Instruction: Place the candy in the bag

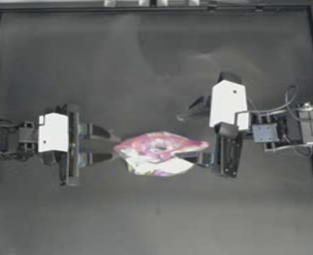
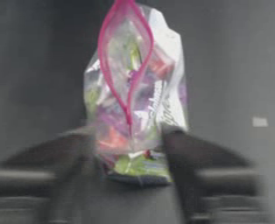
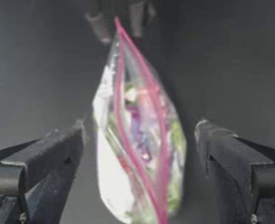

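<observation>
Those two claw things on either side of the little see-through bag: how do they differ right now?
The left end effector is partly open, its jaws apart at one end of the clear plastic bag with a pink strip. The right end effector stands open, its jaws wide apart either side of the bag's other end, not touching it. In the top view the left one reaches straight in from its side, while the right one hangs from a bent wrist. Both have dark jaws and face the bag.

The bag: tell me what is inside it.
Through the clear bag, one end near the left gripper, pastel pink, green and purple pieces show. Its pink-edged mouth gapes. No white, red-marked candy can be picked out; the packed pieces may hide it.
</observation>
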`<state>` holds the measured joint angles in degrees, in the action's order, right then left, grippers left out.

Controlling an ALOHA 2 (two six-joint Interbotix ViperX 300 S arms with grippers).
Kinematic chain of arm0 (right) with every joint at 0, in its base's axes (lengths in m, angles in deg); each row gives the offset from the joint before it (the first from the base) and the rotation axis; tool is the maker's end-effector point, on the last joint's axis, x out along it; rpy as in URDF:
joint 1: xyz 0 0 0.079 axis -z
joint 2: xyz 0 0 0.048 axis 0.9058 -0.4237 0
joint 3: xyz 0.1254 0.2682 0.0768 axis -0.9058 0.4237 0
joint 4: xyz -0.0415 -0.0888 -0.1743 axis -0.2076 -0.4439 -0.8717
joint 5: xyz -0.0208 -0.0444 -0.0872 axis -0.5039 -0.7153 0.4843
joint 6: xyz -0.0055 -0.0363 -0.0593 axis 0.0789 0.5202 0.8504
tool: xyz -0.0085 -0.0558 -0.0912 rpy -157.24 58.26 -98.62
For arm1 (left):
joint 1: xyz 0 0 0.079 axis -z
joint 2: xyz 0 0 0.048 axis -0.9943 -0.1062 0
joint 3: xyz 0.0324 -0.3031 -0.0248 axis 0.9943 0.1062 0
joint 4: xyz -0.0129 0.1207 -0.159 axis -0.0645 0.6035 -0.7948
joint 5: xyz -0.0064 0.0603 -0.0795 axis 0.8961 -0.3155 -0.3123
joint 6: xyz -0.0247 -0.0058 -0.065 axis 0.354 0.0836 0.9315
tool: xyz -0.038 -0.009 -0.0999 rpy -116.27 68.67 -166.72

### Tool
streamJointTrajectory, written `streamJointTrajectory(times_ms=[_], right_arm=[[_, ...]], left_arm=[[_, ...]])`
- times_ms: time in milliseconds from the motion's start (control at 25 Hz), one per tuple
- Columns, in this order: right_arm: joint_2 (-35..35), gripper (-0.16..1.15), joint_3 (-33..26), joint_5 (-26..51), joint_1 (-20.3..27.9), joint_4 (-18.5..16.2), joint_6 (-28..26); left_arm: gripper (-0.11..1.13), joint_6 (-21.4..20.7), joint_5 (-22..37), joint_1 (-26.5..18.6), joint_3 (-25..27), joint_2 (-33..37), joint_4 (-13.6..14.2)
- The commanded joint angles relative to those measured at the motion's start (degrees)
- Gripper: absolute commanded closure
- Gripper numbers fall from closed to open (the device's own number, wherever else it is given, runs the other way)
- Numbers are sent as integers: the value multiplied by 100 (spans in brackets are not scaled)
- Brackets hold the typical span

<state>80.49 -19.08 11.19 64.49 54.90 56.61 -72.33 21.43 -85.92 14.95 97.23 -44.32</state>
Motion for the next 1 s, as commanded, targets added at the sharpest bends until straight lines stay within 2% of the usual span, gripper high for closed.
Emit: streamJointTrajectory(times_ms=[40, 160, 360, 680, 1000], right_arm=[[123, -4, -44, -88, -9, -26, -9], [123, -4, -35, -97, -9, -35, 9], [141, -4, -26, -105, -9, -44, 62], [378, -4, 220, -316, -9, -281, 9], [686, -4, 545, -431, 53, -290, 9]], left_arm=[[-3, 9, -26, 0, -141, 176, -9], [2, 9, -18, 9, -141, 202, -9], [1, 18, 167, -26, -141, 466, -9], [1, 9, 703, -105, -88, 1266, -9], [2, 0, 1151, -123, 0, 2083, -9]])
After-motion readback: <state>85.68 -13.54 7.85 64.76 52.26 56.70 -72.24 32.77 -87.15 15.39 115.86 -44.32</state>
